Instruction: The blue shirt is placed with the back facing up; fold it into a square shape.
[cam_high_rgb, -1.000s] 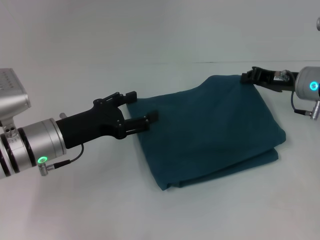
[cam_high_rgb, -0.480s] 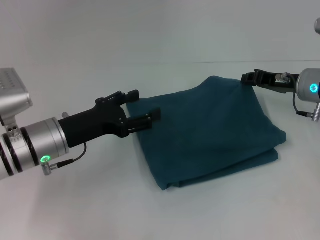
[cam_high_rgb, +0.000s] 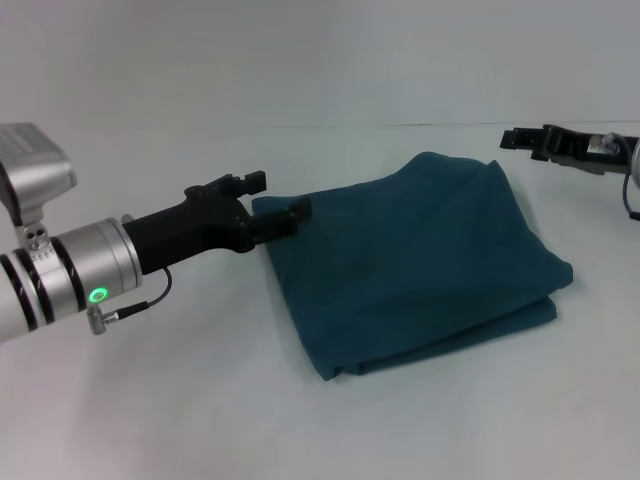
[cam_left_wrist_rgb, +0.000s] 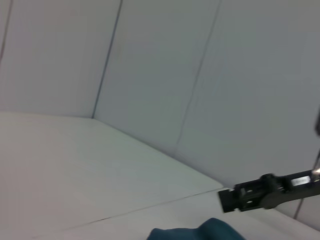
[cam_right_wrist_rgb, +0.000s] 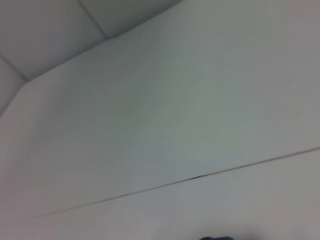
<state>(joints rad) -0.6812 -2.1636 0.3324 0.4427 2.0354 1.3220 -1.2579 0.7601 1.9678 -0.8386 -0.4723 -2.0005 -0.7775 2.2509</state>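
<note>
Between the two fingers of the left gripper there is a clear gap, so it stands released, one finger raised above the cloth and the other reaching over the far left corner of the blue shirt; whether that lower tip touches the fabric cannot be told. Outward from those fingers the shirt lies folded into a thick, roughly four-sided bundle with layered edges along its front, plain teal on top, spreading away toward the right side of the white table. Past the shirt's far right corner, well apart from the left fingers, the right gripper hangs just beyond the cloth and clear of it, holding nothing; whether its fingers are apart or together cannot be told. The left wrist view catches that same right gripper above a small hump of the shirt. The table is smooth and pale with a thin dark seam running across it, and behind it rise plain whitish wall panels that meet in faint vertical joints.
</note>
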